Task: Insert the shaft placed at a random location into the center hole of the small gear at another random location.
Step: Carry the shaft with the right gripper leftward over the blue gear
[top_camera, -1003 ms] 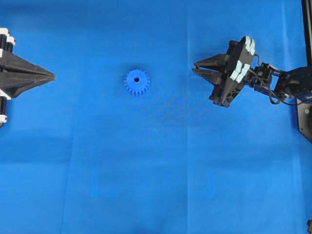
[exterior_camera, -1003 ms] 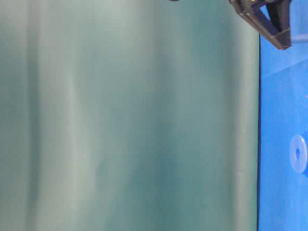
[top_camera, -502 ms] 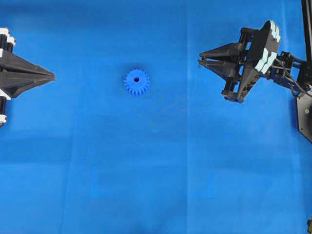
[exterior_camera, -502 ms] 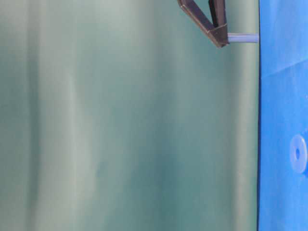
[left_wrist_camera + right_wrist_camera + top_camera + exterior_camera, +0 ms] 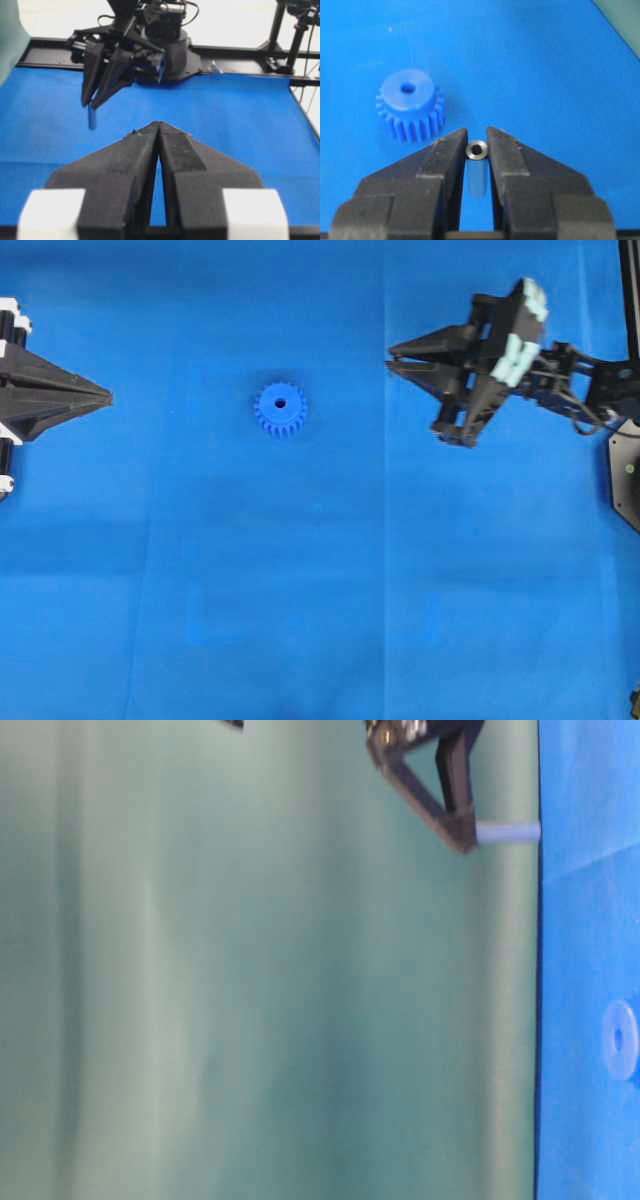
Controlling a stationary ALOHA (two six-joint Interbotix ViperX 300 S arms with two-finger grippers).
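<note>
The shaft (image 5: 477,150) sits pinched between the two black fingers of the right gripper (image 5: 477,145), its ringed, hollow-looking end facing the wrist camera and its silvery body running back down the gap between the fingers. From table level the same shaft (image 5: 508,832) pokes out of the fingertip as a short pale stub, held clear above the blue cloth (image 5: 590,960), and the left wrist camera catches it as a small bluish bar (image 5: 92,118) hanging below the tips of the right gripper (image 5: 93,102). The small gear (image 5: 280,408) lies flat on the blue cloth (image 5: 320,590), hub up, with its center hole (image 5: 280,401) open and dark; in the right wrist view the gear (image 5: 410,105) is ahead of the fingertips and off to the left, apart from the shaft, and its center hole (image 5: 408,88) faces upward. Seen from overhead, the right gripper (image 5: 392,355) points toward the gear from the right side of the cloth and is well apart from it. The left gripper (image 5: 108,397) rests at the far left edge of the cloth, also well apart from the gear, its two fingers pressed together into a single point with nothing between them; its own camera shows the fingers (image 5: 175,145) meeting along a thin seam at the tip (image 5: 158,124).
</note>
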